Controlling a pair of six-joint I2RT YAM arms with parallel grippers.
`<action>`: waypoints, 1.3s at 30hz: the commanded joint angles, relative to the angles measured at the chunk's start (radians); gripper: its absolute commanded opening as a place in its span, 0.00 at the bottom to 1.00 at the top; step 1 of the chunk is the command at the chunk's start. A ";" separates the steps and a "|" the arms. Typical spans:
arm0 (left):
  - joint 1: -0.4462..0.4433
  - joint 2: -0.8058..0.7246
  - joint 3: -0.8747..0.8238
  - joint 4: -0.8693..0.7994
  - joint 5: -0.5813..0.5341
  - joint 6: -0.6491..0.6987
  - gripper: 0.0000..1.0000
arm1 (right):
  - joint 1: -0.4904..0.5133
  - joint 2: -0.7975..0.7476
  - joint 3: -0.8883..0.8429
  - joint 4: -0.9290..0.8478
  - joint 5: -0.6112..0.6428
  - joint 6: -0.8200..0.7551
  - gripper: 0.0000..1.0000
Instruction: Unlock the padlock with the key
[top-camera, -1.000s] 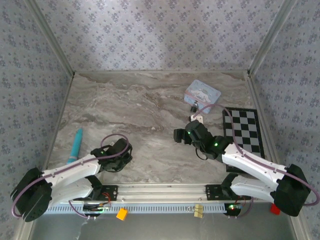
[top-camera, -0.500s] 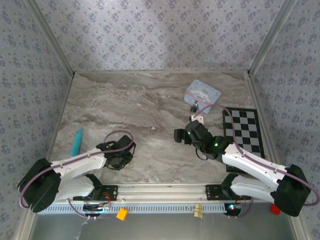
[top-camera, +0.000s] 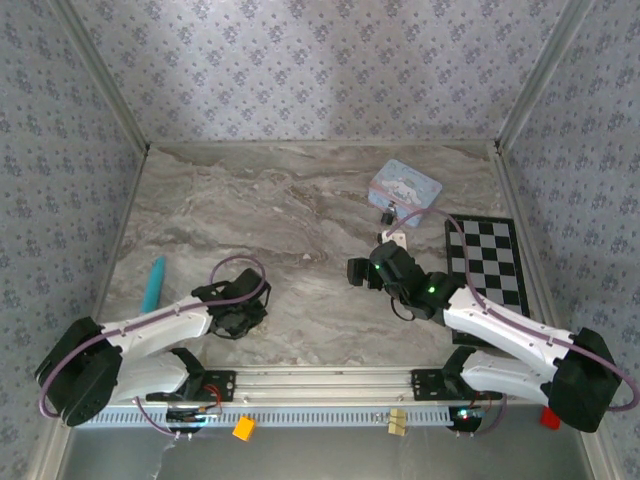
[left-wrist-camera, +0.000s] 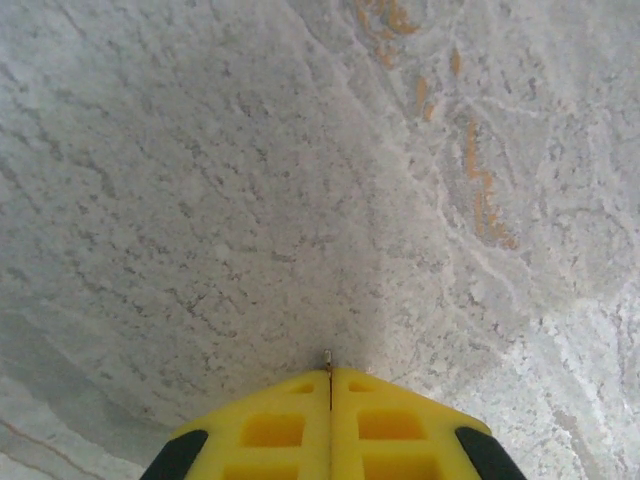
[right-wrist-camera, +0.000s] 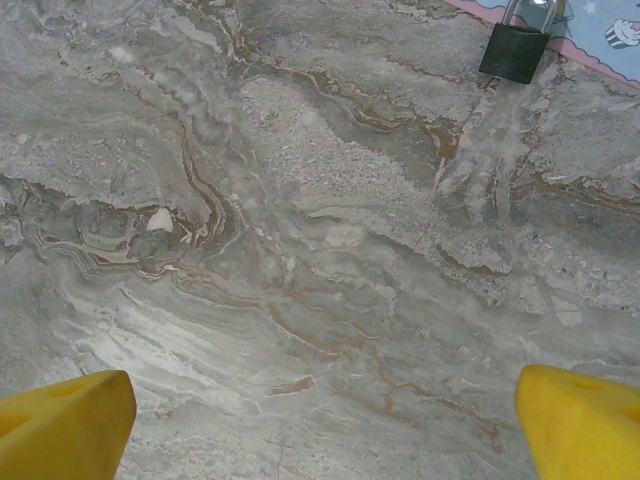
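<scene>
Left wrist view: left gripper (left-wrist-camera: 330, 378) clenched, a tiny metal tip (left-wrist-camera: 327, 356) pinched at its seam. Right wrist view: right gripper (right-wrist-camera: 320, 420) spread wide; 1 dark padlock (right-wrist-camera: 517, 52) at the frame's upper right, touching the blue tin (right-wrist-camera: 600, 30).

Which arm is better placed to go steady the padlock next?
Right. The right gripper, open, faces the padlock by the tin; the left gripper is shut, far off.

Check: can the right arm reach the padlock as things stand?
Probably yes. The right claw is open, with bare marble between it and the padlock; only the tin right beside it may crowd a finger.
</scene>
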 joint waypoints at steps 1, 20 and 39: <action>0.025 0.007 -0.032 0.371 -0.085 0.075 0.02 | 0.012 0.008 0.036 -0.012 0.009 0.025 0.99; 0.054 -0.056 0.286 0.897 0.337 1.021 0.00 | 0.009 -0.148 -0.243 0.870 -0.233 0.023 0.98; 0.053 -0.057 0.163 1.433 0.473 0.701 0.00 | -0.035 -0.062 -0.195 1.292 -0.589 0.117 0.89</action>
